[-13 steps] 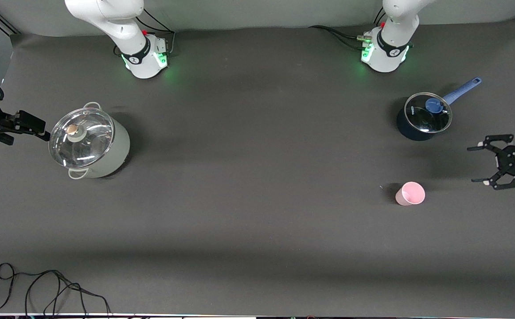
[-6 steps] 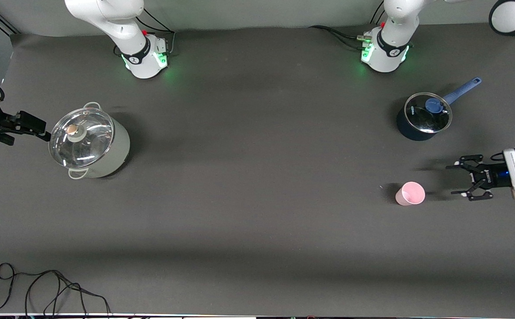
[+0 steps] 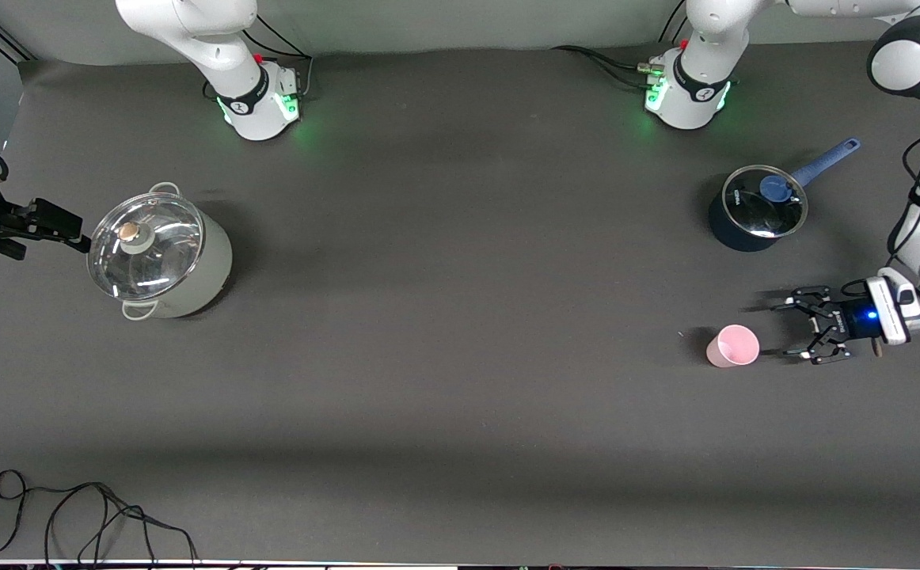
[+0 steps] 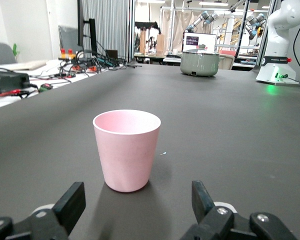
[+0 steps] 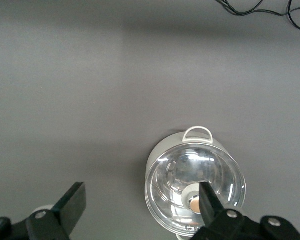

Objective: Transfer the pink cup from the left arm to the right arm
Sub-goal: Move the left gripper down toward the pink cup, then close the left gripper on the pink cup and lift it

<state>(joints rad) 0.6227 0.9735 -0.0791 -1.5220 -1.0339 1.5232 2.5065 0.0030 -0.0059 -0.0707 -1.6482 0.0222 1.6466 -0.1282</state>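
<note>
The dark table (image 3: pixel 460 380) carries, at the right arm's end, a large pale stockpot with a glass lid (image 3: pixel 159 257), and at the left arm's end a small dark-blue saucepan with a glass lid and blue handle (image 3: pixel 757 207). Nearer the front camera than that saucepan, the pink cup (image 3: pixel 733 346) stands upright, mouth up, on bare table. The left gripper (image 3: pixel 794 328) sits low, just beside the cup on the side toward the left arm's end of the table, its jaws spread wide and level with the cup; in the left wrist view the cup (image 4: pixel 126 149) is framed between the two fingers (image 4: pixel 70 205) but apart from both, so nothing is gripped yet. The right gripper (image 3: pixel 72 229) waits high in the air above the stockpot, jaws apart, with its wrist camera looking straight down onto the lid (image 5: pixel 195 187). The main risk, as I judge it, is the light, tapered cup: if the left gripper advances off-centre, one finger may strike the wall first and push or tip it instead of enclosing it. Closing too low or too weakly on the taper could let it slip upward out of the grip. The handover also needs the cup held so that enough wall stays free for the right gripper.
</note>
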